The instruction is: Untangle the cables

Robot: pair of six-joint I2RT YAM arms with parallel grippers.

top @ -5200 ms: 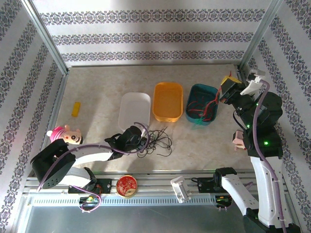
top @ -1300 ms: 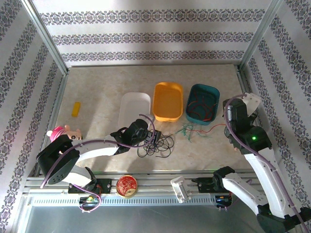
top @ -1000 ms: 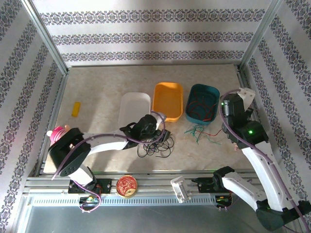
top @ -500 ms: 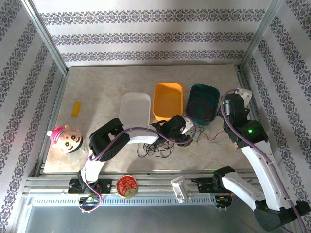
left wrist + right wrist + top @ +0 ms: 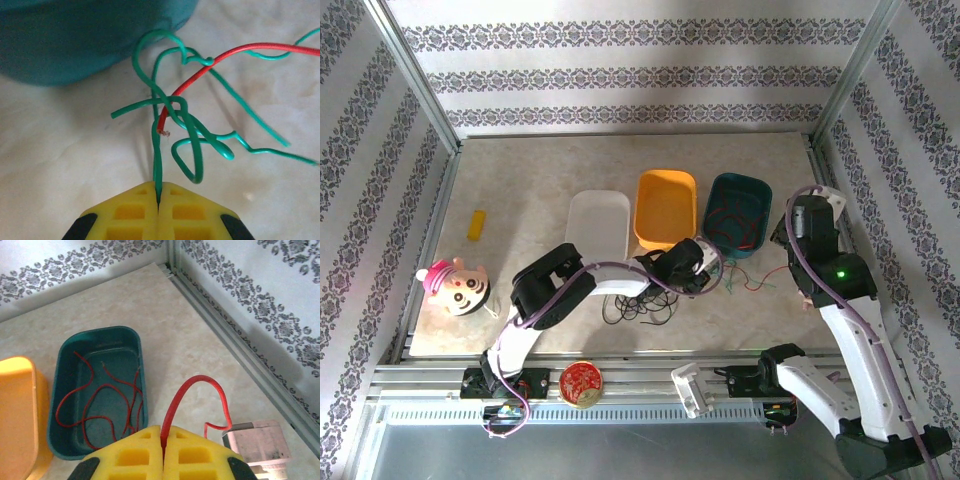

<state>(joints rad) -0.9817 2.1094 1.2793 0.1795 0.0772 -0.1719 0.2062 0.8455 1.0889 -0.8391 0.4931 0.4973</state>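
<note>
Green cable (image 5: pixel 192 125), knotted round the red cable (image 5: pixel 200 75), sits mid-frame in my left wrist view, just below the teal bin (image 5: pixel 75 45). My left claw (image 5: pixel 158 205), open a moment ago, now pinches a green strand. Right claw (image 5: pixel 163 440) stays clamped on red.

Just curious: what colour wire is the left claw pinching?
A green wire, clearest in the left wrist view.

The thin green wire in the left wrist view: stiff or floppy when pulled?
Probably springy: the thin green wire keeps sharp kinks and loops. Likely to drag the thin red wire, tangled in its loops.
</note>
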